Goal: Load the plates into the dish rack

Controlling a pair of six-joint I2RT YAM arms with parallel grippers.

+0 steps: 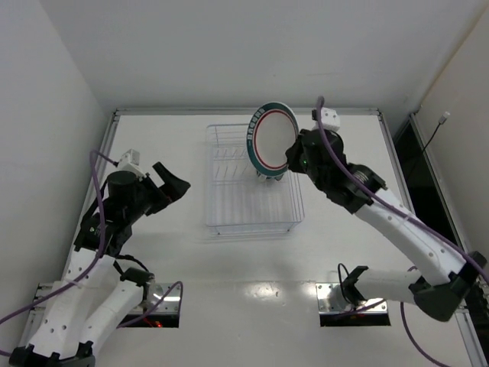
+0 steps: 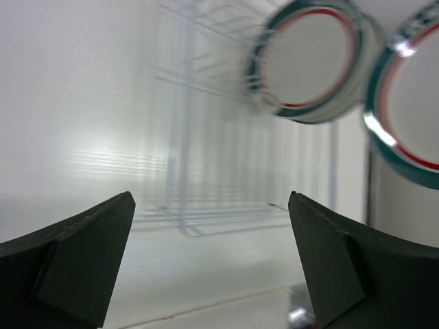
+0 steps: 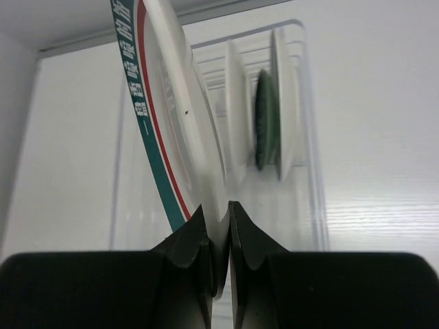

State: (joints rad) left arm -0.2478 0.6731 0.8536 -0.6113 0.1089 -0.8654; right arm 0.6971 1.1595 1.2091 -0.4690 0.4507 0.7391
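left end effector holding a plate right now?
No: the left end effector is open and empty, its jaws wide apart with only the dish rack showing beyond the gap.

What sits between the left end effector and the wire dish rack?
Nothing: in the top view only bare white table separates the left end effector from the dish rack. The left wrist view agrees.

The dish rack sits on the table, centred and toward the far side. In its right part, two large plates stand on edge with a smaller plate between them. A tilted plate, pinched in the right gripper, stands over the rack's far right end. The left gripper is well to the left of the rack.
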